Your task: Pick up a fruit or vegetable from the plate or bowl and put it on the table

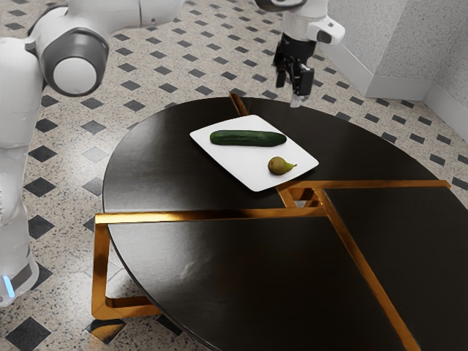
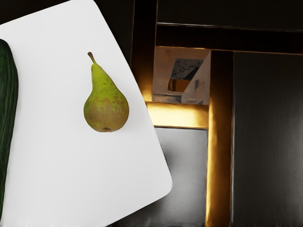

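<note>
I am holding my claw (image 1: 296,101) high above the table (image 1: 219,270), pointing it downward, presumably because I am wanting a clear look before committing to a descent. Whether it is standing apart or together I cannot tell, but I am seeing no fruit or vegetable leaving the plate (image 1: 238,157): both are lying on it. The pear (image 2: 106,106) is resting on its side near one edge, well apart from the cucumber (image 1: 248,138), and that spacing is giving me room to come down around it without nudging its neighbour. I am judging it the likelier pick — its rounded body is offering a compact grip, though it could be rolling if I am touching one flank first. The cucumber is stretching along the plate, so it would be needing a grasp across its narrow width. For setting down, I am favouring the dark tabletop beside the plate — away from the golden strips (image 1: 212,216), whose joins could be tipping a round thing.
</note>
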Available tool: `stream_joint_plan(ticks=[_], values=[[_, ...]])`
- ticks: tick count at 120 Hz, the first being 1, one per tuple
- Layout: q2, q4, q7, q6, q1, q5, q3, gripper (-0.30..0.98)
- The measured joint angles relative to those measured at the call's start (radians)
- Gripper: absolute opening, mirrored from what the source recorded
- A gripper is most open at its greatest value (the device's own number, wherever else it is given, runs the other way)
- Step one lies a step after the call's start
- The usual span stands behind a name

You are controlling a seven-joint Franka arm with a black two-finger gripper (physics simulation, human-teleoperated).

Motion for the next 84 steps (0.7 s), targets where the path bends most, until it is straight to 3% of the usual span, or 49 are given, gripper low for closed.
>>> stream_joint_plan(ticks=[44, 84], values=[[0.012, 0.036, 0.013, -0.002, 0.004, -0.003, 0.005, 0.68], [0.266, 0.045, 0.028, 0.294, 0.122, -0.009, 0.027, 0.69]])
